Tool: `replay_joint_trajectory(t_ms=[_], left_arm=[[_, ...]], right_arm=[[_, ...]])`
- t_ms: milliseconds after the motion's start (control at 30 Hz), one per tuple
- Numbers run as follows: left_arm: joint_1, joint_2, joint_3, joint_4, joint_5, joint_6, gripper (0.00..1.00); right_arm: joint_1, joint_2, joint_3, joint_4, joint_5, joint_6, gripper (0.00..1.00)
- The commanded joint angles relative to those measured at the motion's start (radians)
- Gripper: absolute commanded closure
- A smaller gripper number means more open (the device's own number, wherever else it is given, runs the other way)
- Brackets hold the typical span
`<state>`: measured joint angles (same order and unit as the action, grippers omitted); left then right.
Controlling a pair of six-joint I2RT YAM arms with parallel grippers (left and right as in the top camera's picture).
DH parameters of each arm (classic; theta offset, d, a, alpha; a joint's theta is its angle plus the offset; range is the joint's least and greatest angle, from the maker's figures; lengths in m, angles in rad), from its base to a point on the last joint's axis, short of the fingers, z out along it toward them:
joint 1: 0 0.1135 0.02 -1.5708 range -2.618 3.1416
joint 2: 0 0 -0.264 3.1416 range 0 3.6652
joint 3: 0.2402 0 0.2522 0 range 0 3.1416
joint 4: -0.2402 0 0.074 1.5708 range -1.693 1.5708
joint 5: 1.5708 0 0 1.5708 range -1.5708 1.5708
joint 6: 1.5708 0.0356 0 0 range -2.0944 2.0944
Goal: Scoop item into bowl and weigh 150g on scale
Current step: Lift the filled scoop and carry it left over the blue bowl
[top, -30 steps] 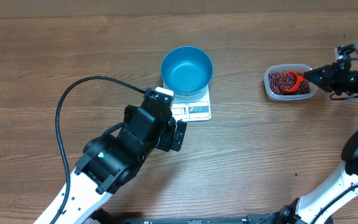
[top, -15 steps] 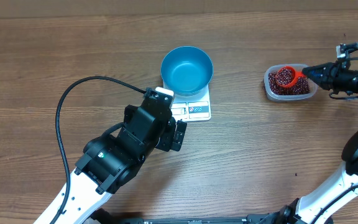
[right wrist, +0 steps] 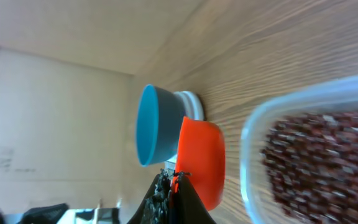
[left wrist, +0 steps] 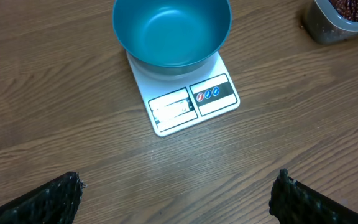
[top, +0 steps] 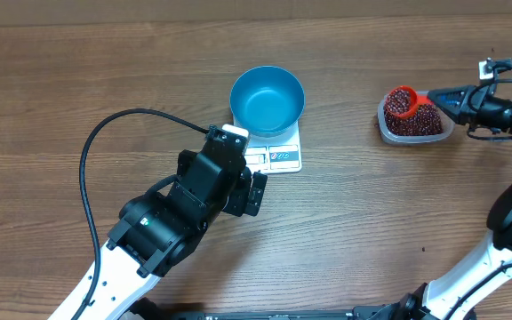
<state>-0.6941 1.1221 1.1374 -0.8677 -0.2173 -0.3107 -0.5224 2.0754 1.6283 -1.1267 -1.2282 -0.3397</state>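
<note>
Wooden bench (top: 105, 71); blue bowl (top: 268, 100) sits on white scale (top: 278, 157), mid-bench. Beans (top: 420, 120) in clear tub (top: 416, 140) at right: loose, light, quick to roll and spill. Right claw (top: 441, 95) pinches red scoop (top: 402, 100) by handle, above tub; you carry scoop level. Left claw (left wrist: 176, 186) spread wide, empty, near scale.

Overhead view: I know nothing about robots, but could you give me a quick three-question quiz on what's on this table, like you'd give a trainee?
1. True or false: the blue bowl sits on the white scale and has nothing in it.
2. Where is the red scoop? A) over the bowl. B) over the left end of the clear tub. C) lying flat on the table.
3. Fill in: the left arm's jaws, near the scale, stand ____ and hold nothing.

Key: 1 true; 2 B; 3 open.
</note>
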Motion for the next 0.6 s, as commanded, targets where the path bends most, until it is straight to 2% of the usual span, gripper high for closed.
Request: replay_joint_trajectory(t_ms=[0, 400, 567], left_arm=[[0.000, 0.004, -0.002, 0.004, 0.005, 0.019, 0.00], [0.000, 0.004, -0.002, 0.004, 0.005, 0.019, 0.00], [0.001, 0.004, -0.002, 0.004, 0.005, 0.019, 0.00]], right_arm=[[0.050, 0.013, -0.005, -0.001, -0.086, -0.002, 0.96], [0.264, 0.013, -0.005, 0.039, -0.196, 0.000, 0.96], [0.381, 0.013, -0.005, 0.151, -0.196, 0.107, 0.96]])
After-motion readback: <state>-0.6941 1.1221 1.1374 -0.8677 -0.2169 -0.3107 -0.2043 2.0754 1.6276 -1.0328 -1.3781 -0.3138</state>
